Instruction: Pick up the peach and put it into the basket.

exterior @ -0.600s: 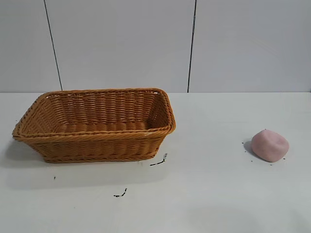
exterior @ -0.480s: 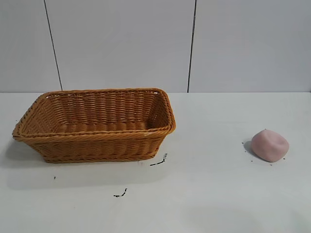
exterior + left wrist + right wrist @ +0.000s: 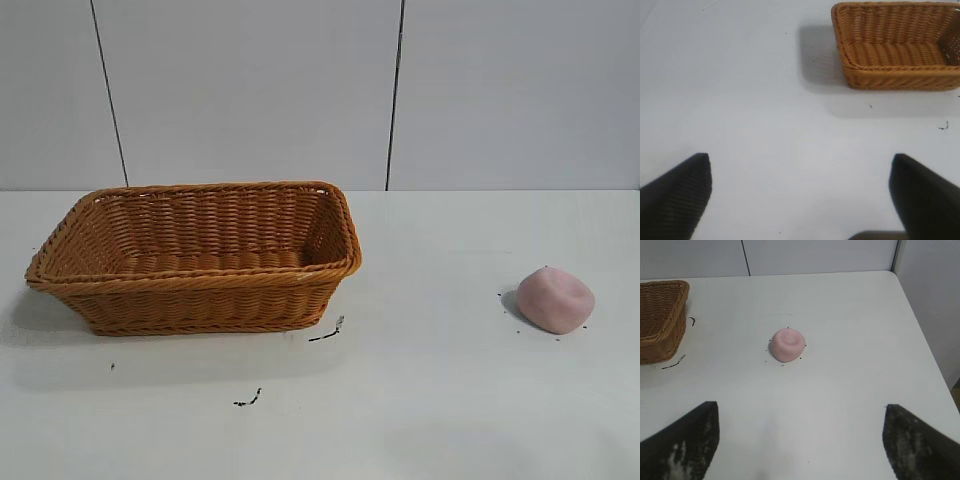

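The peach point(image 3: 555, 299), a small pale pink dimpled lump, lies on the white table at the right; it also shows in the right wrist view point(image 3: 787, 344). The orange-brown wicker basket point(image 3: 195, 285) stands at the left, empty; it also shows in the left wrist view point(image 3: 895, 75) and its corner in the right wrist view point(image 3: 660, 325). My right gripper point(image 3: 800, 440) is open and empty, above bare table short of the peach. My left gripper point(image 3: 800, 195) is open and empty, well apart from the basket. Neither gripper shows in the exterior view.
Small dark scraps point(image 3: 325, 333) lie on the table in front of the basket. The table's edge point(image 3: 925, 335) runs close beyond the peach in the right wrist view. A pale panelled wall stands behind the table.
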`<state>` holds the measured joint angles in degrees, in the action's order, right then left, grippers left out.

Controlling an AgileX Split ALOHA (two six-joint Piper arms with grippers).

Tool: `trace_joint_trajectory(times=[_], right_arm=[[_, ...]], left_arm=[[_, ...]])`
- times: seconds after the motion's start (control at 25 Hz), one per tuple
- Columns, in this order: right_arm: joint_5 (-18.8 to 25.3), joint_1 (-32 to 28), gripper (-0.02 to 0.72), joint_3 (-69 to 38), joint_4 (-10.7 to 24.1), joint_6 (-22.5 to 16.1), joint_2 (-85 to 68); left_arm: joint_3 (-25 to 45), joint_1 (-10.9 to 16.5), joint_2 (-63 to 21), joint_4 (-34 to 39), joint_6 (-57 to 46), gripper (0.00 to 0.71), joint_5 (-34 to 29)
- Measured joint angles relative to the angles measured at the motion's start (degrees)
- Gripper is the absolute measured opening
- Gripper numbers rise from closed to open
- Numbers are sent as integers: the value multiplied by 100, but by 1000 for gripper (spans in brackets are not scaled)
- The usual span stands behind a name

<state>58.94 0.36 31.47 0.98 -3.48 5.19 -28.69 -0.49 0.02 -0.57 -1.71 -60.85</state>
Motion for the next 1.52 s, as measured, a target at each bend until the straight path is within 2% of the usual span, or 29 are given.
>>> trace_joint_trajectory(times=[0.28,0.84,1.2,1.4,1.52], right_arm=[[-12,0,688,1050,-98,-96,2646],[-292,0,688,3435,-98,348,8097],[-1015,0,689,3985,-203,785,10182],[-1796,0,695,3990,-243,828,10768],[-2091,0,695,3990,-309,828,10965]], left_arm=[[0,0,0,0,0,693,0],[0,0,0,0,0,693,0],[0,0,0,0,0,693,0],[0,0,0,0,0,693,0],[0,0,0,0,0,693,0]])
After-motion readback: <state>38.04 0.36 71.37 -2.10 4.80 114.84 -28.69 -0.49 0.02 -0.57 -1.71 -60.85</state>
